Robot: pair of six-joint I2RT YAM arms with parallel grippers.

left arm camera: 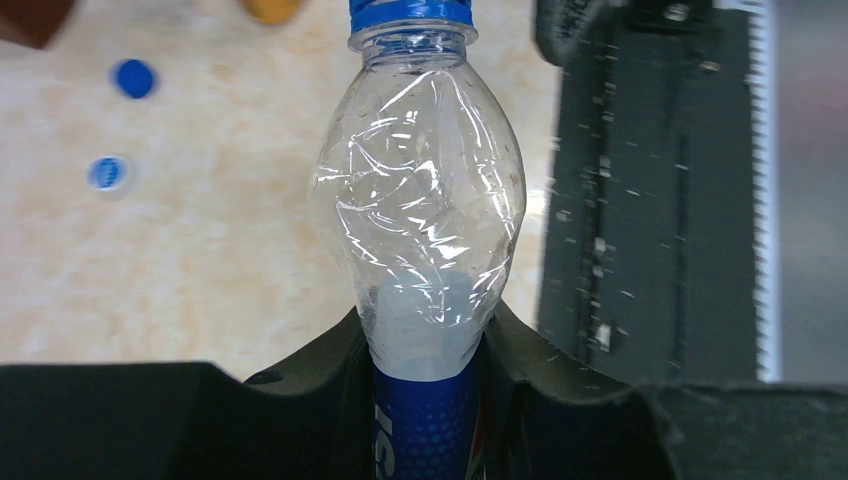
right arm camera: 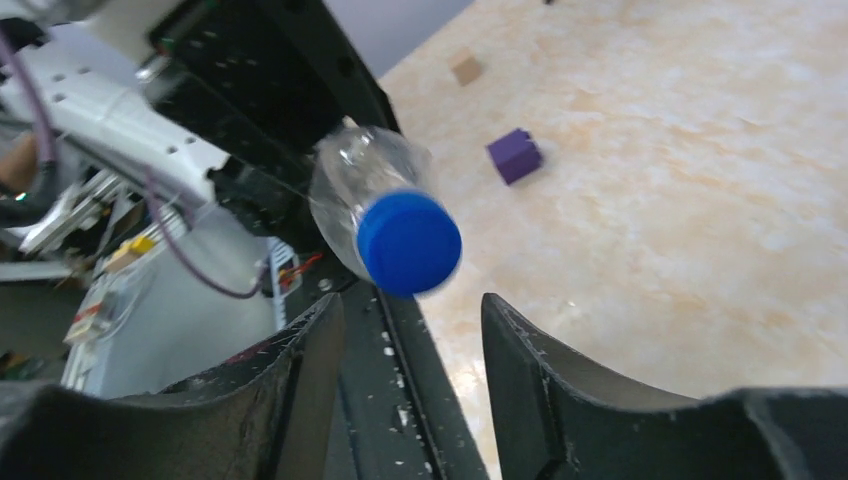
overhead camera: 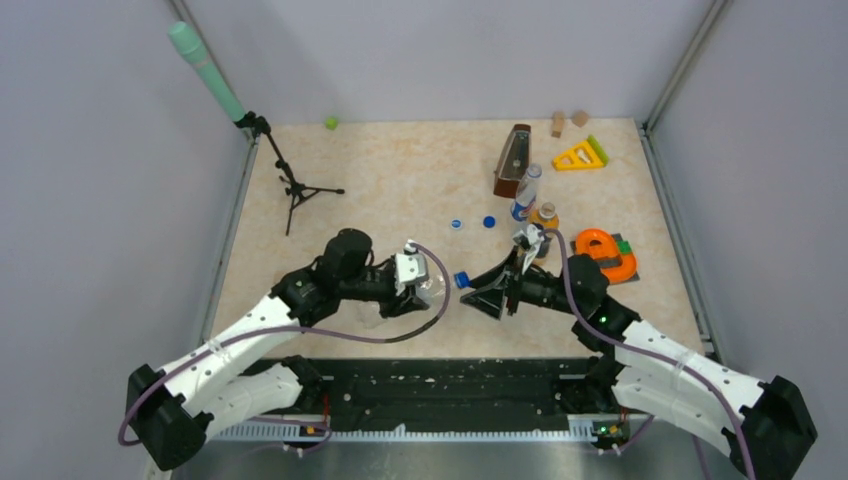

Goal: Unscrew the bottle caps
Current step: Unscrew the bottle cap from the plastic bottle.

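Note:
My left gripper is shut on a crumpled clear bottle by its blue-labelled body and holds it on its side, neck pointing right. A dark blue bottle cap sits on the bottle's neck. My right gripper is open, its fingers just short of that cap with nothing between them. Two loose bottle caps lie on the table behind: a dark blue one and a paler white-blue one.
Two upright bottles stand behind the right gripper, with a brown box, a yellow wedge and an orange piece nearby. A purple cube lies on the table. A tripod stands back left.

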